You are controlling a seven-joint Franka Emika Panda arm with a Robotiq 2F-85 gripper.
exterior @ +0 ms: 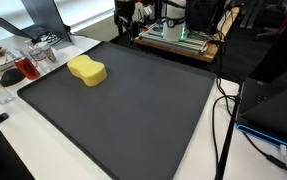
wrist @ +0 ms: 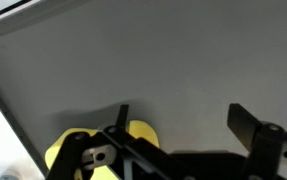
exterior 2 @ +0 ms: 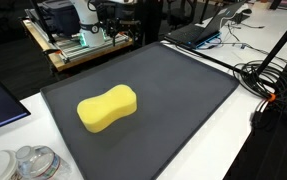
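Note:
A yellow peanut-shaped sponge (exterior: 87,71) (exterior 2: 107,108) lies flat on a large dark grey mat (exterior: 143,110) (exterior 2: 173,90), towards one end of it. In the wrist view my gripper (wrist: 181,112) hangs above the mat, open, with mostly bare mat between its two black fingers. Part of the sponge (wrist: 143,133) shows in that view just behind and beside the left finger (wrist: 122,115), low in the picture and apart from it. I touch and hold nothing.
Clear plastic containers (exterior: 38,55) (exterior 2: 28,163) stand off the mat near the sponge's end. A wooden cart with equipment (exterior: 178,35) (exterior 2: 83,45) is beyond the far edge. A laptop (exterior 2: 198,32) and black cables (exterior 2: 268,80) lie along another side.

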